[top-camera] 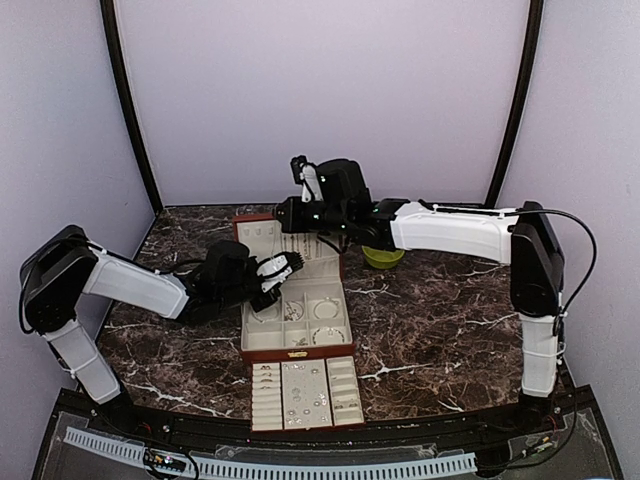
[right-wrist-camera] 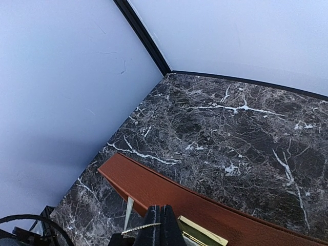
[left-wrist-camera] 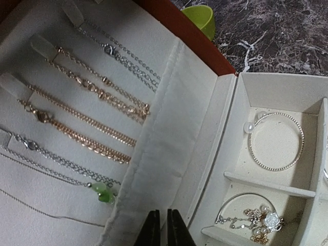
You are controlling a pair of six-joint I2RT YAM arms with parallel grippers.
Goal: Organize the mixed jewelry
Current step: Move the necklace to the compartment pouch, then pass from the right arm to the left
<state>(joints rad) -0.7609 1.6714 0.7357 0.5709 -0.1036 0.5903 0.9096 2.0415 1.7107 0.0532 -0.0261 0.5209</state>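
Note:
The mixed jewelry fills the open reddish-brown box. Gold chains, silver chains and a green-bead pendant hang on the cream lid lining. A beaded bangle and a tangled cluster lie in the compartments. My left gripper hovers over the lid's cloth pocket, its fingers a narrow slit apart with nothing between them. My right gripper is at the lid's top edge, shut on a thin silvery chain.
A cream compartment tray with small pieces stands in front of the box. A green bowl sits just right of the lid under the right arm. In the right wrist view, the lid's brown back and its gold clasp show.

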